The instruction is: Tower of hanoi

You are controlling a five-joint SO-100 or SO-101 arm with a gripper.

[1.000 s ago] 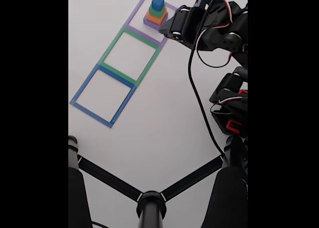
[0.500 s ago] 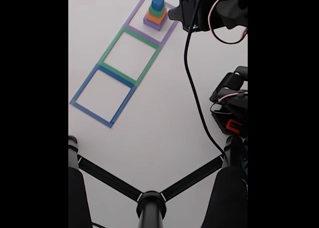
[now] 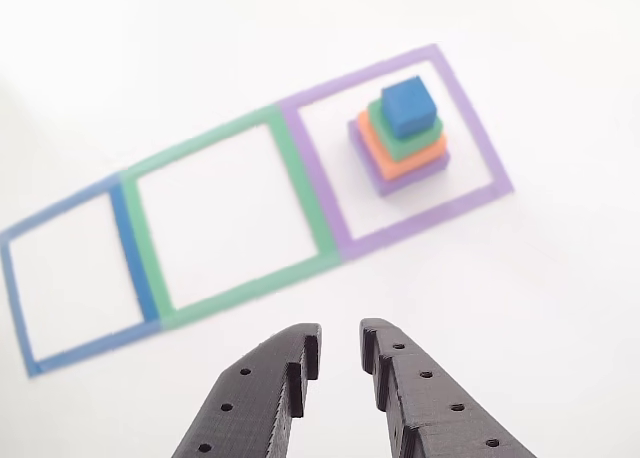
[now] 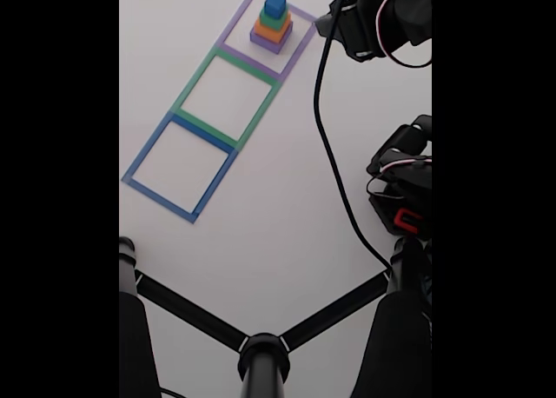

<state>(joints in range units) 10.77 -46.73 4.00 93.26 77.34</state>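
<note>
since all four blocks sit stacked in the purple square (image 3: 465,118), no move made yet. gripper (image 3: 340,346) narrowly parted, empty. next: reach 1 o'clock, widen, take blue cube (image 3: 409,105).

The matte black, ridged plastic fingers (image 3: 420,398) taper to blunt, stepped tips and carry rows of small round holes along their upper faces. In the fixed view the black printed arm (image 4: 382,16) shows blocky servo housings, a long black cable (image 4: 334,163) trailing down the white bench (image 4: 287,224), thin red and white wires looping between segments, and a red marking (image 4: 405,217) on the lower housing.
</note>
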